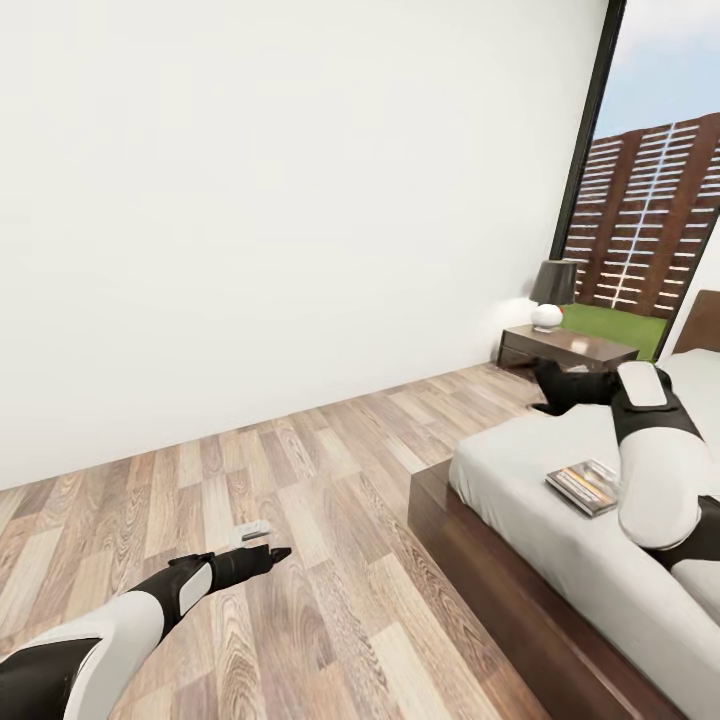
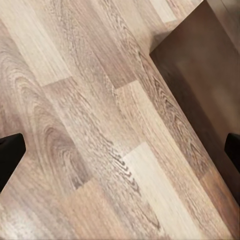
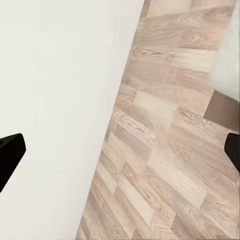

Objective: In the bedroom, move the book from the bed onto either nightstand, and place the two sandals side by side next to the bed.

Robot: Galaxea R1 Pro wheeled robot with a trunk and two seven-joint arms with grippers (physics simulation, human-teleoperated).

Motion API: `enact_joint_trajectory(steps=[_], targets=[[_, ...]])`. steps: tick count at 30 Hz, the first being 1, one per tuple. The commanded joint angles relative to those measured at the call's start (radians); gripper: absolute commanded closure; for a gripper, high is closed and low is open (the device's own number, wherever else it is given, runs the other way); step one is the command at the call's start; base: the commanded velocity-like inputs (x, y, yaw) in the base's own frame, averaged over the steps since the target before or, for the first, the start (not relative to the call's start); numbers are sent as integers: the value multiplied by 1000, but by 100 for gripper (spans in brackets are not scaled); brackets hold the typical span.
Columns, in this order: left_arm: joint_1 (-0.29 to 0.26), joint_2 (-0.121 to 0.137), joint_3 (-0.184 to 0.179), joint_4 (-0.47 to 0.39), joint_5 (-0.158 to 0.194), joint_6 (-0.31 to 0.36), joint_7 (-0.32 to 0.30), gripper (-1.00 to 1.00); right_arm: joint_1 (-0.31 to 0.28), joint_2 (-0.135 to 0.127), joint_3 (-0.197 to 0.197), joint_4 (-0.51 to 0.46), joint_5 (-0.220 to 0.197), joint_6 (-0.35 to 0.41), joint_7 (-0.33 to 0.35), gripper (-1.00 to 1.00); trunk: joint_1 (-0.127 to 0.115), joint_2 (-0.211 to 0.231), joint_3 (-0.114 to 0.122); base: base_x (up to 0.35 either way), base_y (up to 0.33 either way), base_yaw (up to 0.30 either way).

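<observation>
The left gripper (image 1: 262, 556) hangs low over the plank floor (image 1: 300, 480), well to the left of the bed (image 1: 560, 560). In the left wrist view its two dark fingertips (image 2: 10, 155) sit at opposite edges of the picture, spread wide, with nothing between them but floorboards (image 2: 100, 125) and a dark brown corner of the bed frame (image 2: 200, 75).

The right gripper (image 1: 552, 392) reaches out past the side edge of the mattress, toward the nightstand (image 1: 565, 349). From the head view its jaws cannot be read, but in the right wrist view the fingertips (image 3: 10, 155) stand far apart at either side, empty, above the white wall (image 3: 60, 100), the floor (image 3: 165, 165) and a strip of grey mattress (image 3: 227, 55).

The book (image 1: 584, 486) lies flat on the grey mattress, just beside the right forearm (image 1: 655, 450) and behind the right gripper, apart from it. Its cover is dark with pale bands; the lettering is too small to tell.

The nightstand stands against the wall beyond the head of the bed, beside the dark-framed window (image 1: 660, 200), and bears a lamp (image 1: 551, 294) with a dark shade on a round white base. Through the glass show grass and a slatted fence (image 1: 650, 220).

A small pale object (image 1: 250, 531) lies on the floor just beside the left gripper; what it is cannot be told.
</observation>
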Motion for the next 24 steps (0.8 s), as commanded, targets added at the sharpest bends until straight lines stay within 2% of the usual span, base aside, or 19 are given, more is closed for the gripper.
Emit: enact_joint_trajectory(steps=[1, 3, 4, 5, 10, 17, 24], targets=[[0, 0, 8, -1, 5, 10, -3, -100, -5, -20, -3, -1, -18, 9, -14, -100, 0, 0, -1, 0, 0, 0], [0, 1, 8, -1, 5, 10, -3, -100, -10, -60, -2, 1, -25, 21, -18, -100, 0, 0, -1, 0, 0, 0], [0, 2, 8, -1, 6, 10, -4, -100, -13, -101, -2, 6, -29, 31, -21, -100, 0, 0, -1, 0, 0, 0], [0, 3, 8, -1, 6, 11, -4, -100, -15, -121, -3, 8, -30, 36, -22, -100, 0, 0, -1, 0, 0, 0], [0, 4, 9, -1, 7, 11, -5, -100, -18, -198, -11, 13, -35, 48, -25, -100, 0, 0, -1, 0, 0, 0], [0, 2, 9, -1, 7, 12, -8, -100, -12, -250, -20, 17, -33, 51, -27, -100, 0, 0, -1, 0, 0, 0], [0, 5, 9, -1, 7, 12, -12, -100, -8, -272, -23, 18, -32, 49, -28, -100, 0, 0, -1, 0, 0, 0]])
